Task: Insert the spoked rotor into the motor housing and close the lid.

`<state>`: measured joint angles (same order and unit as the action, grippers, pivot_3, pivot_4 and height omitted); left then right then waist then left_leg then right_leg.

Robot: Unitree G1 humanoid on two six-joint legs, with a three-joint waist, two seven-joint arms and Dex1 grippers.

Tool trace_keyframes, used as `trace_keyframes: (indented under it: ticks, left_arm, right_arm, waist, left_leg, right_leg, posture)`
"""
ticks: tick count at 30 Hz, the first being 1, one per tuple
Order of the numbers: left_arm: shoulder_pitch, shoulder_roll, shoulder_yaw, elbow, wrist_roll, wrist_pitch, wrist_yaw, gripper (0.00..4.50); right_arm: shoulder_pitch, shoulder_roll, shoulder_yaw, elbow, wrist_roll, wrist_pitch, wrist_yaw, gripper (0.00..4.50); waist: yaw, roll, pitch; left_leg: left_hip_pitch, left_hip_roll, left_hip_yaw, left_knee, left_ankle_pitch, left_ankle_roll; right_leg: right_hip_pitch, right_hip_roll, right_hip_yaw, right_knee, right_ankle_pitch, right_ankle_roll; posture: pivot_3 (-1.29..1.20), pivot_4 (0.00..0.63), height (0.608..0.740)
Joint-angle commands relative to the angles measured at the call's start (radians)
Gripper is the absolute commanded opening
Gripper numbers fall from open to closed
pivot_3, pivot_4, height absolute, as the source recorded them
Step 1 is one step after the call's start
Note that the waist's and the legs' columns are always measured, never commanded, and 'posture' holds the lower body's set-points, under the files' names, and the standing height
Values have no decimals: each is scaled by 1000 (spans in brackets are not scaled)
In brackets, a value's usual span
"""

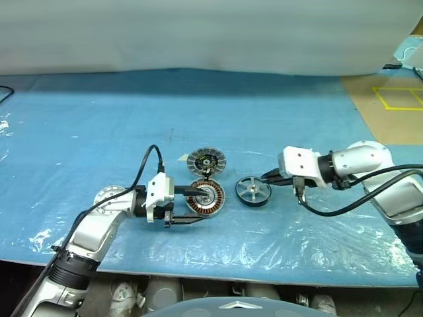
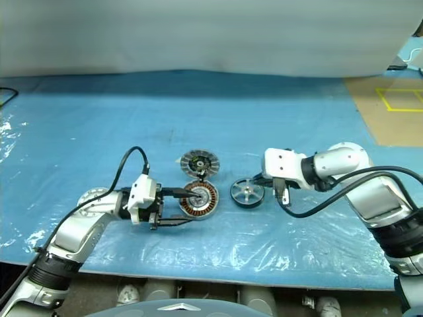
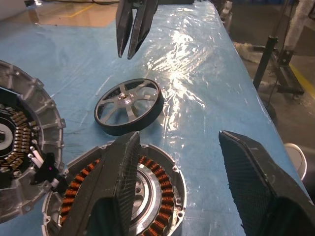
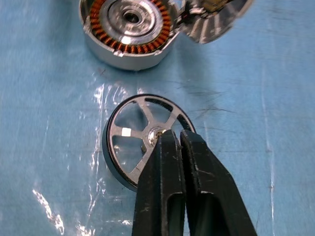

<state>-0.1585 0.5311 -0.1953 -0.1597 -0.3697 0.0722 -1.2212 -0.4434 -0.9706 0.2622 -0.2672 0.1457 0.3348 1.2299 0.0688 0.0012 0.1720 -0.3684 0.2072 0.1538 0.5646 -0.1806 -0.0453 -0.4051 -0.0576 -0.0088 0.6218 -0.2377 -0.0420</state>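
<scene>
Rotor (image 1: pixel 253 191) lies flat, spokes up, beneath near-closed, empty right gripper (image 1: pixel 266 177); wide-spread left gripper (image 1: pixel 198 206) straddles motor housing (image 1: pixel 207 197), lid (image 1: pixel 206 160) beyond.

Glossy blue plastic sheeting (image 1: pixel 277 132) covers the bench, creased and throwing white glare; the spoked rotor (image 1: pixel 253 191) shows bright machined metal spokes inside a matt black rim; at its nine o'clock the motor housing (image 1: pixel 207 197) glints with copper-brown windings around a polished silver hub; at the housing's twelve o'clock the lid (image 1: pixel 206 160) looks like dull grey ribbed metal; the left tool (image 3: pixel 197 196) has black fingers (image 3: pixel 256 182) with a fine woven texture; the right tool (image 4: pixel 178 142) fingers look smooth, matt black.
</scene>
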Motion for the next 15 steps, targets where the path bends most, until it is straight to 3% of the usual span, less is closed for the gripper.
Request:
trace_keyframes:
  ticks: [1,9,15]
  left_arm:
    - [-22,-13,-13,-4,2,-22,-1,2737]
    - [-8,-13,-11,9,7,-37,7,2737]
    - [7,-15,-9,10,12,-48,13,2737]
  right_arm:
    - [-62,22,44,71,-46,-78,55,1283]
    - [-159,80,102,198,-140,-220,95,4036]
    - [-192,112,150,263,-206,-343,130,4036]
  waist:
    - [0,0,0]
    - [-1,0,0]
    - [-1,0,0]
  left_leg:
    - [0,0,0,0,0,0]
    - [0,0,0,2,-2,3]
    - [-1,1,0,3,-2,3]
  right_leg:
    - [0,0,0,0,0,0]
    - [-1,0,0,2,0,0]
    - [-1,0,-1,3,0,-1]
  posture:
    - [0,150,740]
    - [0,150,740]
    - [0,150,740]
